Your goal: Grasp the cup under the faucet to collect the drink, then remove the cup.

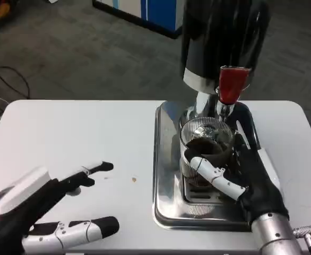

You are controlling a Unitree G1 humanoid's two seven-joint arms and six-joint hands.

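Right hand (240, 178) is open around the cup (206, 151): white-and-black fingers (216, 172) cross its front, the black palm sits against its right side. That isn't a grip yet.

The cup is clear ribbed glass, upright, holding dark liquid with the level in the upper part. It sits directly below the red faucet (232, 85) of the drink dispenser (224, 40). Can't tell if liquid is flowing right now; the spout-to-cup gap is too blurry.

The cup stands on the steel drip tray (163, 175), over the slotted grate in the tray's middle. The tray is on the right half of the white worktop (92, 138) and runs from the dispenser base at the far edge almost to the near edge. The dispenser's black body and chrome neck rise from the far end of the tray.

Left hand (54, 210) is at the near-left corner of the worktop, holding nothing. Its fingers are spread and stretched out toward the tray, well apart from it. White back of the hand faces up and left.

A small brown speck (134, 179) lies on the worktop between the left hand and the tray, closer to the tray.
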